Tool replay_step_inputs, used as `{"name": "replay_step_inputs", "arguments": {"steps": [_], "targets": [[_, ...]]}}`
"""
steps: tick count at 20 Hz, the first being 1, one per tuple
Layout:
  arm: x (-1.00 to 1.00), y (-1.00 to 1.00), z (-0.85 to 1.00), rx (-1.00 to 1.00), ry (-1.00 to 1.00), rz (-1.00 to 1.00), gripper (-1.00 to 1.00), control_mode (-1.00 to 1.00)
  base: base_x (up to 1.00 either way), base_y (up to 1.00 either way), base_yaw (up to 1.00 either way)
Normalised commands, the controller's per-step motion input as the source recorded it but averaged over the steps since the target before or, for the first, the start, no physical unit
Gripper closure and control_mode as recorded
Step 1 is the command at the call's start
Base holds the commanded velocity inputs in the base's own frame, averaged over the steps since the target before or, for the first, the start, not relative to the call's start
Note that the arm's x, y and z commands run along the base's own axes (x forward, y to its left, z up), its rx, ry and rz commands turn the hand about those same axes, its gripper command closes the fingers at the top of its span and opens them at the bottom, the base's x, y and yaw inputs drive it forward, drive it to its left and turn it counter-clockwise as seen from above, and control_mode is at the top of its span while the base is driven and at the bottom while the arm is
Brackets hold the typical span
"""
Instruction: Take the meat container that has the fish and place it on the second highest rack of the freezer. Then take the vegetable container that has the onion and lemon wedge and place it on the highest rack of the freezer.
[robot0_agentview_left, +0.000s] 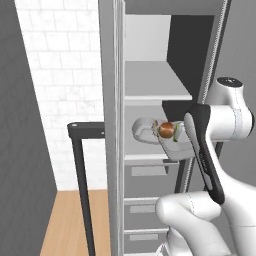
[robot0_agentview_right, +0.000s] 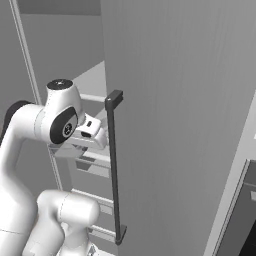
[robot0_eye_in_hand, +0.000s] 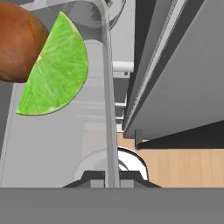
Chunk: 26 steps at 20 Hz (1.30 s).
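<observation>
Gripper is pinching the thin, rigid tray wall; onion and lemon wedge are sitting loose, so tilting risks rolling.

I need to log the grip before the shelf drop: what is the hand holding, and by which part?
The hand holds the clear tray with the onion and lemon wedge, pinching its side wall at the rim.

Pretty clearly a rendered home kitchen: a tall grey freezer cabinet is seen open, backed by white tiled wall and light wooden floor.
</observation>
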Motion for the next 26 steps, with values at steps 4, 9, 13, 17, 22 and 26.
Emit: {"name": "replay_step_inputs", "arguments": {"steps": [4, 9, 13, 17, 22, 26], "targets": [[0.0, 0.05, 0.02, 0.0, 0.0, -0.05, 1.0, -1.0, 0.0, 0.0, 0.0], [-0.03, 0.02, 0.35, 0.02, -0.03, -0.15, 1.0, -1.0, 0.0, 0.0, 0.0], [0.0, 0.1, 0.46, 0.04, -0.03, -0.17, 1.0, -1.0, 0.0, 0.0, 0.0], [0.0, 0.22, 0.53, 0.04, -0.04, -0.17, 1.0, -1.0, 0.0, 0.0, 0.0], [0.0, 0.14, 0.37, 0.04, -0.15, -0.14, 1.0, -1.0, 0.0, 0.0, 0.0], [0.09, 0.04, 0.41, 0.06, -0.1, -0.18, 1.0, -1.0, 0.0, 0.0, 0.0]]}}
